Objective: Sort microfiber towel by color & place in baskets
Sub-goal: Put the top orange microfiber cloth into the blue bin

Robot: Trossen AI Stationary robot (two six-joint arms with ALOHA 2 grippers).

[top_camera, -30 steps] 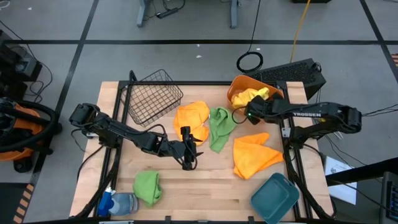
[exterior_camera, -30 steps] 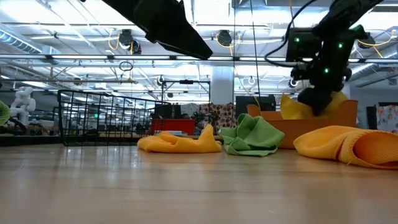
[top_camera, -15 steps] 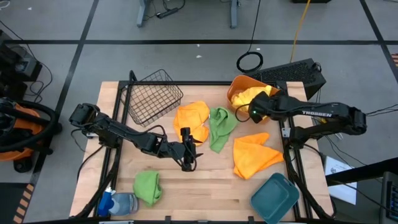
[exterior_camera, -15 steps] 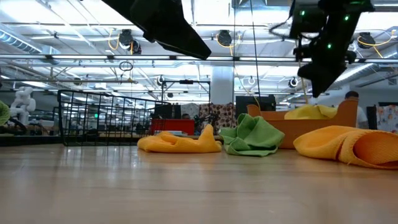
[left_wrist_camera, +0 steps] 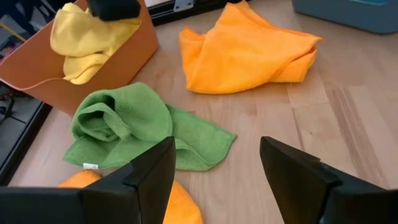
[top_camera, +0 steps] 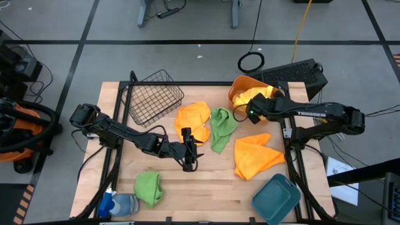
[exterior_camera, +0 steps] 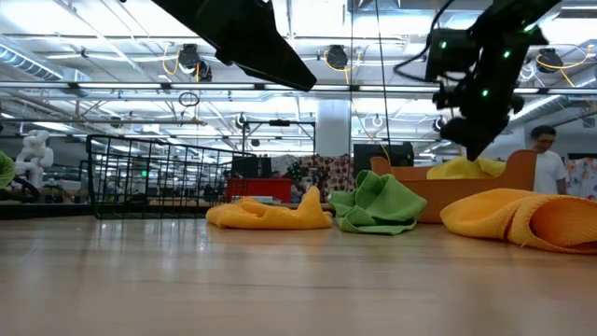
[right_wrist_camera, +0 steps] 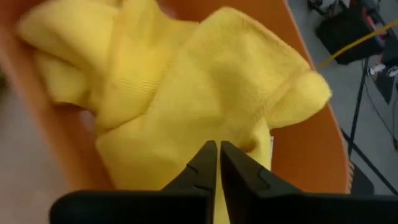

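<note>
Blue-and-white bottle (top_camera: 117, 203) at table's (top_camera: 200, 187) near-left corner

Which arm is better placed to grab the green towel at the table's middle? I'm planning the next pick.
Left, probably. The left gripper is open, close to the green towel. The right gripper is shut over the orange basket.

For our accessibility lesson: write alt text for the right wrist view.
Two yellow towels lie bunched in the orange basket, filling most of the picture. The right gripper hangs just above them, its dark fingers closed together and holding nothing.
</note>
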